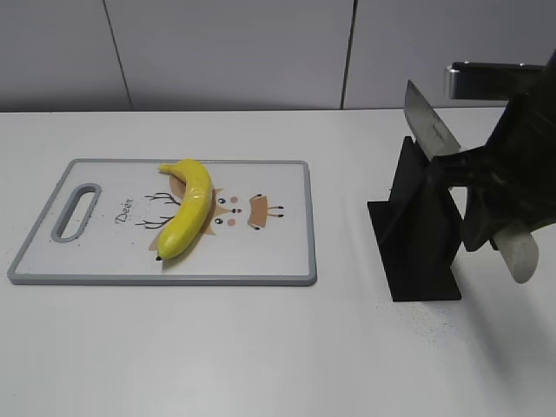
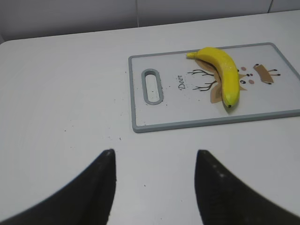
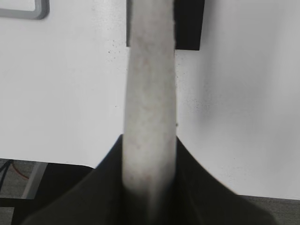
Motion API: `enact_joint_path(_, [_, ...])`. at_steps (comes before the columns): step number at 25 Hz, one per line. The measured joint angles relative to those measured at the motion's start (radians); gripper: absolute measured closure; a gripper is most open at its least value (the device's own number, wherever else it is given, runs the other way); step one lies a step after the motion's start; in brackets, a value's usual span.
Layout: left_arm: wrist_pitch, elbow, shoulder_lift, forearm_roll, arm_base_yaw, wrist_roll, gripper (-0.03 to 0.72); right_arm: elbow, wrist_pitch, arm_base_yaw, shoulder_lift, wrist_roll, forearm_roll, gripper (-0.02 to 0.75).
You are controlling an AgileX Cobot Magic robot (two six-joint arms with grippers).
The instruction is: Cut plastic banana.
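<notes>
The plastic banana point(image 1: 188, 208) is glossy yellow and lies across the middle of a grey-rimmed cutting board point(image 1: 287, 274) with a deer drawing. It also shows in the left wrist view point(image 2: 224, 72), on the board point(image 2: 140, 108). My right gripper point(image 1: 486, 204) is shut on the pale handle point(image 3: 150, 93) of a knife, whose steel blade point(image 1: 427, 122) points up and back, above a black knife stand point(image 1: 417, 226). My left gripper point(image 2: 154, 157) is open and empty over bare table, short of the board's handle end.
The black knife stand point(image 3: 187, 23) stands on the white table to the right of the board. A grey wall runs behind the table. The table's near edge shows at the bottom of the right wrist view.
</notes>
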Motion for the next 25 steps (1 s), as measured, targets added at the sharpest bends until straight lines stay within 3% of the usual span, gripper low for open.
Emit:
enact_joint_path(9, [0.0, 0.0, 0.0, 0.0, 0.0, 0.0, 0.167, -0.129, 0.078, 0.0, -0.001, -0.01, -0.056, 0.556])
enact_joint_path(19, [-0.003, -0.029, 0.006, 0.0, 0.0, 0.0, 0.167, -0.262, 0.104, 0.0, 0.001, -0.249, -0.056, 0.556])
enact_joint_path(25, [-0.008, -0.07, 0.137, 0.001, 0.0, 0.0, 0.167, -0.371, 0.107, 0.0, 0.067, -0.305, -0.056, 0.556])
